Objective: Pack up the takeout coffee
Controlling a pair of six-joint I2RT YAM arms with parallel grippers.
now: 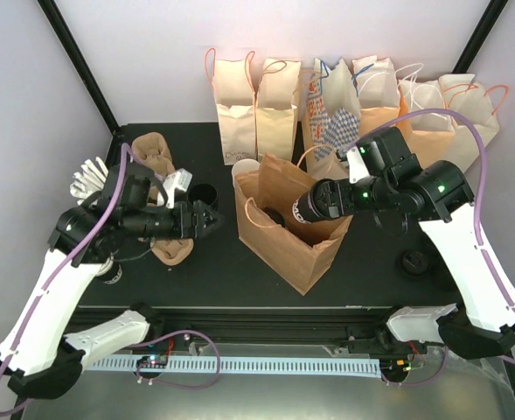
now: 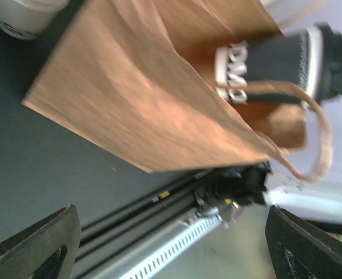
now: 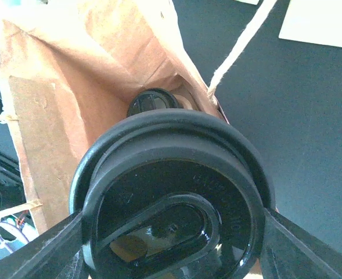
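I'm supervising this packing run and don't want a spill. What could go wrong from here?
The right hand holds the lidded coffee cup seemingly tilted over the brown paper bag; released so, it may land sideways and leak. Another lidded cup already sits at the bag's bottom, so the two could collide. The left hand is open and off the bag, which could tip.

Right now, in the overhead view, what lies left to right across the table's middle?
In order: left gripper → open brown paper bag → loose black lid. The right gripper and its lidded coffee cup overlap the bag, so they're left out.
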